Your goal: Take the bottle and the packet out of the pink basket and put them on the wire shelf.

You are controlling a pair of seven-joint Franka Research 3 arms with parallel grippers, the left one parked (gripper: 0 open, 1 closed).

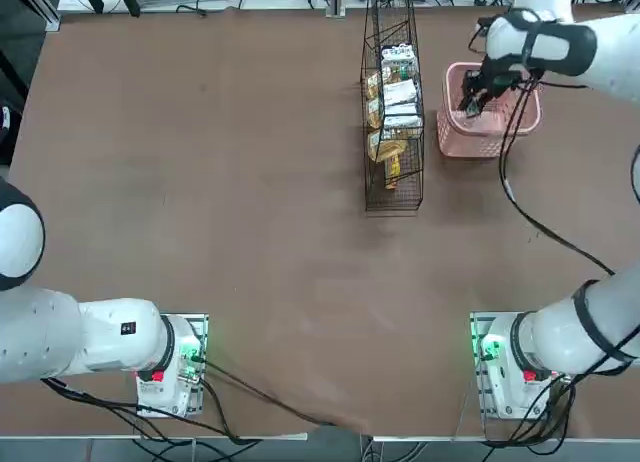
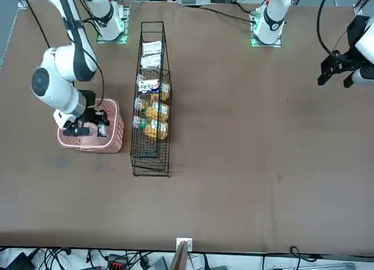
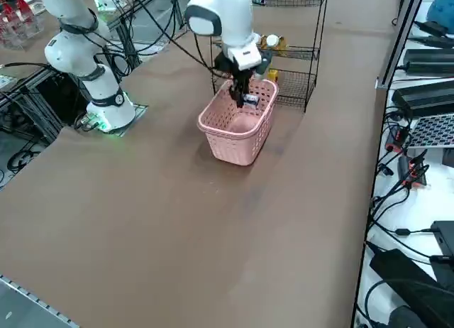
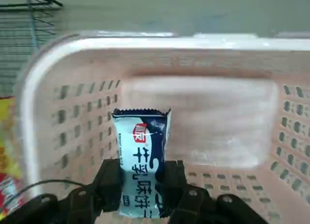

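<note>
Right claw (image 4: 141,185): closed on the packet, one black finger on each narrow side of it; it hangs just above the open top of the pink basket, pointing down into it.
Packet (image 4: 142,158): small white packet with dark blue print and a red mark, held upright between the claw's fingers, its crimped top edge free; in the right side view it shows at about the height of the basket's rim (image 3: 250,99).
Pink basket (image 1: 452,137): pale pink, walls pierced with small holes, standing on the bench just beside the wire shelf, on the shelf's side toward the working arm; the part of its floor that the wrist view shows is bare.
Wire shelf (image 1: 392,197): narrow black wire rack lying long beside the basket, stocked with white packets and yellow packets along most of its length.
Bottle (image 3: 270,42): amber-yellow body with a white cap, seen on a tier of the wire shelf beyond the basket in the right side view.
Bench (image 2: 245,165): brown top, carrying the basket and the shelf.
</note>
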